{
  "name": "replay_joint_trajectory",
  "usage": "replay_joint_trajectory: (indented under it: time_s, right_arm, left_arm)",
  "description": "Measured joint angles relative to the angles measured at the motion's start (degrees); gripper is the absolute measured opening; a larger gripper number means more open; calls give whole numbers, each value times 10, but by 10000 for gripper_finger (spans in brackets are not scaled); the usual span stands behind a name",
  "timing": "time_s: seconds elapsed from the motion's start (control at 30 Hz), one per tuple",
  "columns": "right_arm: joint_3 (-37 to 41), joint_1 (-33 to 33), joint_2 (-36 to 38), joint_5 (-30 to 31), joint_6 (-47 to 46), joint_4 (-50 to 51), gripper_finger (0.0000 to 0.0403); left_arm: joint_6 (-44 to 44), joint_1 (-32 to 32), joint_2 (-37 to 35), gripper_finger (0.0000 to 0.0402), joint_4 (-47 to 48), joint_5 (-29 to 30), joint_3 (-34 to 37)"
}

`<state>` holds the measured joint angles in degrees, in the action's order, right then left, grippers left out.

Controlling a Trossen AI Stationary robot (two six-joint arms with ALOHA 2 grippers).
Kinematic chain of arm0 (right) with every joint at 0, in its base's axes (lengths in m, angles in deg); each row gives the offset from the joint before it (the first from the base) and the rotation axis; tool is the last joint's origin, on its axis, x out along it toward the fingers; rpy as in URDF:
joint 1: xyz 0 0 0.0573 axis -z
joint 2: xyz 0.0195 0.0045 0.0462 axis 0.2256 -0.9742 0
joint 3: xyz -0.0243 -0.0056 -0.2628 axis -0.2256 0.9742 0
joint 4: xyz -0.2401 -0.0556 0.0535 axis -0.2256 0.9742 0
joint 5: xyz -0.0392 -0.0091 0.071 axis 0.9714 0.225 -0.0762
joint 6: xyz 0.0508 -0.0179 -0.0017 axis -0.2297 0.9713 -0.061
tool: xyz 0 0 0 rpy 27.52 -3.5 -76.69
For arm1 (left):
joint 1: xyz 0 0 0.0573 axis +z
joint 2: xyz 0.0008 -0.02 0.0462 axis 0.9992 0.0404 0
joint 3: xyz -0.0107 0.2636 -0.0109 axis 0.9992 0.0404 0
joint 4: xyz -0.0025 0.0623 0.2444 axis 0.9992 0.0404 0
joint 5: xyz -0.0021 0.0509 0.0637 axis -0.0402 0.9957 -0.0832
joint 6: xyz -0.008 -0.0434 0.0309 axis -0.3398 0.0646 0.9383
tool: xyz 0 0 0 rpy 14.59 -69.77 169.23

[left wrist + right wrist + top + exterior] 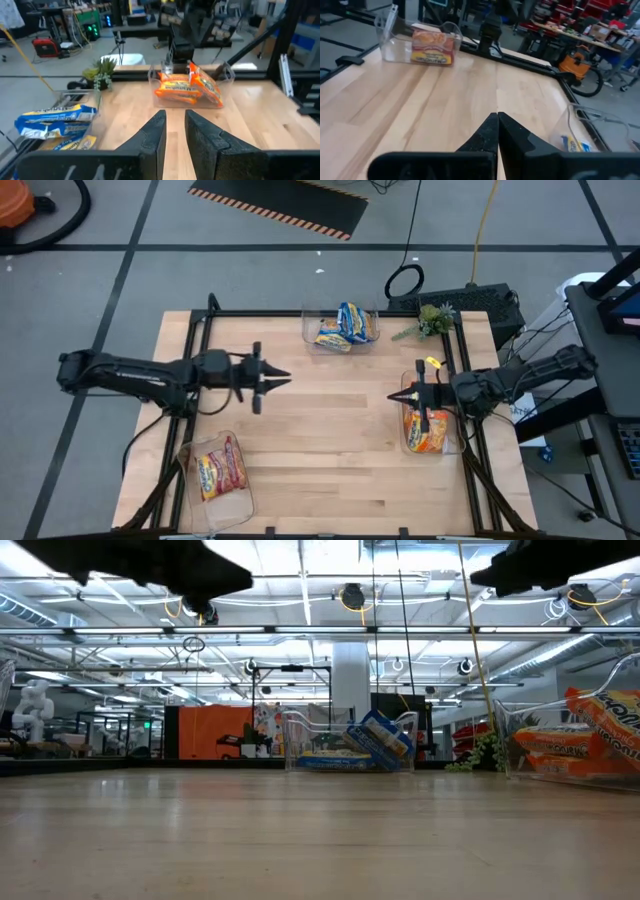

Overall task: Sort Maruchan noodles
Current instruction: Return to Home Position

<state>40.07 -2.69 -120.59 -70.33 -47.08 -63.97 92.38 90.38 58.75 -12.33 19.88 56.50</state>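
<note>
Wooden table [330,440] carries three clear bins [304,330]: blue noodle packets [345,326] at the far edge, orange noodle packets [428,434] right, red noodle packets [220,470] near left. Left hand [284,381] hovers empty, fingers narrowly parted. Right hand [395,395] hovers by the orange packets' bin, fingers pressed together.

Table [330,440]: far bin [308,322] at far edge, centre, noodle packets [345,328] in it. Right bin [407,442] at right edge, noodle packets [430,435] inside. Near-left bin [230,510] at near left corner, noodle packets [220,470] inside. Plant [432,320] just right of far bin.
</note>
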Motion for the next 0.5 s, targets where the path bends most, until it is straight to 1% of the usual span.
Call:
replay_joint_trajectory:
  time_s: [0.17,0.27,0.5]
  right_arm:
    - [37,9,21,0,-28,-2,1]
    - [66,9,34,-14,-48,-16,0]
    - [165,9,67,-35,-62,-156,0]
  left_arm:
    - [-17,-2,-87,76,-7,16,68]
    - [-14,-2,-137,76,-3,16,104]
    - [-5,-2,-233,76,1,16,174]
